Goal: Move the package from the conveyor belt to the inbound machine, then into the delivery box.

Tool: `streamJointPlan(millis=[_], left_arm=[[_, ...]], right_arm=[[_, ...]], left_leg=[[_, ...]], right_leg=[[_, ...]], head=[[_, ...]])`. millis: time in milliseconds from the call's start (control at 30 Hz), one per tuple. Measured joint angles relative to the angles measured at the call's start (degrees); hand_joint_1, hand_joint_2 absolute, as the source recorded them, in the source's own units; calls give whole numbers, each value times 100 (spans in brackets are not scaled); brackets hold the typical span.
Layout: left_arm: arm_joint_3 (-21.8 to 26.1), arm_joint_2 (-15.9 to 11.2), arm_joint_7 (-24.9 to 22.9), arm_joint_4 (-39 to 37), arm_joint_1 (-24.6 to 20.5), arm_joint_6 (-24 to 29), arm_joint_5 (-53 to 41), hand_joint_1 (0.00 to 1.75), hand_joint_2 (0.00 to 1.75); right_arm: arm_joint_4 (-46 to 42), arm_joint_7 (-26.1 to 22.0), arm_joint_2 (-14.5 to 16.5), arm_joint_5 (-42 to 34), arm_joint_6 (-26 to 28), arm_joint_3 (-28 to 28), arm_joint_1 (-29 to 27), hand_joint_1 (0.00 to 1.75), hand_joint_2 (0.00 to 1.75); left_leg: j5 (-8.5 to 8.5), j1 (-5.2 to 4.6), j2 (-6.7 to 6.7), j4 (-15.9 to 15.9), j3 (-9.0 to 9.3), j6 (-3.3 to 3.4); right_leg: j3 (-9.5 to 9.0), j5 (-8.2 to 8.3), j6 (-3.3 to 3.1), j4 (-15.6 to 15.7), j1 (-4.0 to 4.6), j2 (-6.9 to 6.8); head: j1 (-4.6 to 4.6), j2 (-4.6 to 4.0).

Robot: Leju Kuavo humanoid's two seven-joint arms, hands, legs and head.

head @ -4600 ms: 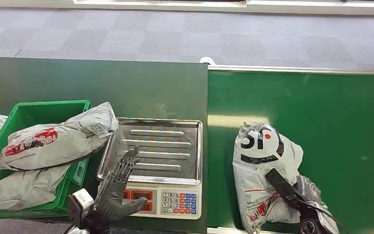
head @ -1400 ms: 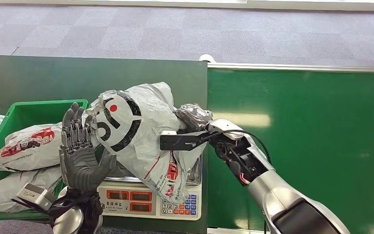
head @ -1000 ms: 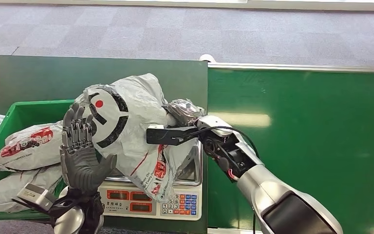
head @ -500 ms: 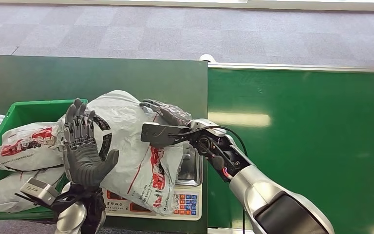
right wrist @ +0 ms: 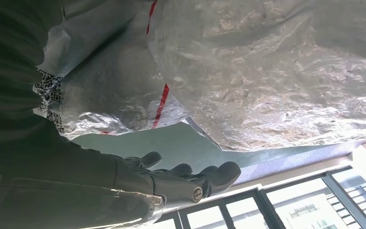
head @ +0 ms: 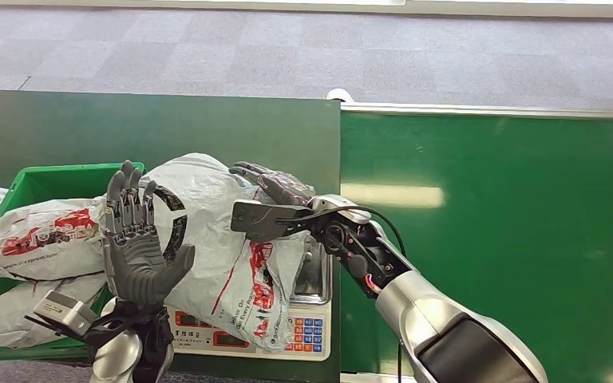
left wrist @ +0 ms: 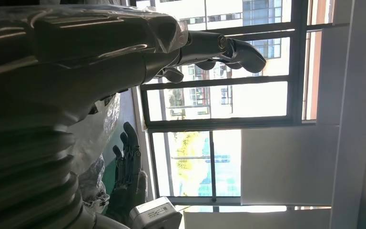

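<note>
The grey plastic package (head: 215, 231) with red and black print lies across the scale (head: 299, 331), its left end leaning over the rim of the green box (head: 48, 179). My right hand (head: 275, 187) lies on top of the package with its fingers stretched out, not gripping. In the right wrist view those fingers (right wrist: 190, 174) are straight beside the crinkled package (right wrist: 267, 81). My left hand (head: 137, 239) stands upright, palm open, against the package's left side. In the left wrist view its fingers (left wrist: 219, 45) point straight out.
The green box holds other grey packages (head: 36, 243) and sits left of the scale on the dark green table (head: 168, 128). The conveyor belt (head: 487, 239) is bare to the right. Grey carpet lies beyond.
My right arm carried the package from the belt leftward onto the scale and spread its fingers. My left hand rose upright beside it. In the last half second the package settled slightly.
</note>
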State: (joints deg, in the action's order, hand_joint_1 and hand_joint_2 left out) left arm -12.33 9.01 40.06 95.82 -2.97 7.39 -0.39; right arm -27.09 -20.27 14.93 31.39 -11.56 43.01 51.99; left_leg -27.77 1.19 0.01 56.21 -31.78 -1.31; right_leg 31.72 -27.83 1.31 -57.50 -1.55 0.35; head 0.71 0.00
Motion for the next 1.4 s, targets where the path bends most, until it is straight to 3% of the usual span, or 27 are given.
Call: streamJointPlan(millis=[1133,1200,1267,1333,1400], left_arm=[[-1,0,1,-4,-4,-30,3,0,175],[-10,-2,0,-105,-35,-390,20,0,175],[-17,-10,-1,-298,-52,-1017,15,0,175],[-3,-23,-1,-452,-29,-1386,-11,0,175],[28,-43,-1,-551,-18,-1476,-30,0,175]], right_arm=[[-1,-22,-8,-41,24,-7,-20,0,175],[-417,-288,-247,-512,316,-162,-497,0,175],[-1564,-910,-743,-1812,602,-713,-1788,0,175],[-2840,-1425,-1162,-3363,224,-1765,-3382,0,175],[-3744,-1538,-1343,-4172,-350,-2940,-4526,0,175]], left_leg=[[-1,0,2,1,6,-1],[-8,8,-31,1,32,-1],[-33,23,-134,-2,84,5],[-62,27,-230,1,103,17],[-72,19,-221,6,70,24]], right_leg=[[10,0,0,2,0,1],[-2,-16,6,21,6,-27],[-94,-67,19,58,21,-125],[-197,-107,30,77,24,-219],[-203,-103,36,74,16,-211]], head=[[1,0],[18,0],[29,0],[-4,0],[-32,0]])
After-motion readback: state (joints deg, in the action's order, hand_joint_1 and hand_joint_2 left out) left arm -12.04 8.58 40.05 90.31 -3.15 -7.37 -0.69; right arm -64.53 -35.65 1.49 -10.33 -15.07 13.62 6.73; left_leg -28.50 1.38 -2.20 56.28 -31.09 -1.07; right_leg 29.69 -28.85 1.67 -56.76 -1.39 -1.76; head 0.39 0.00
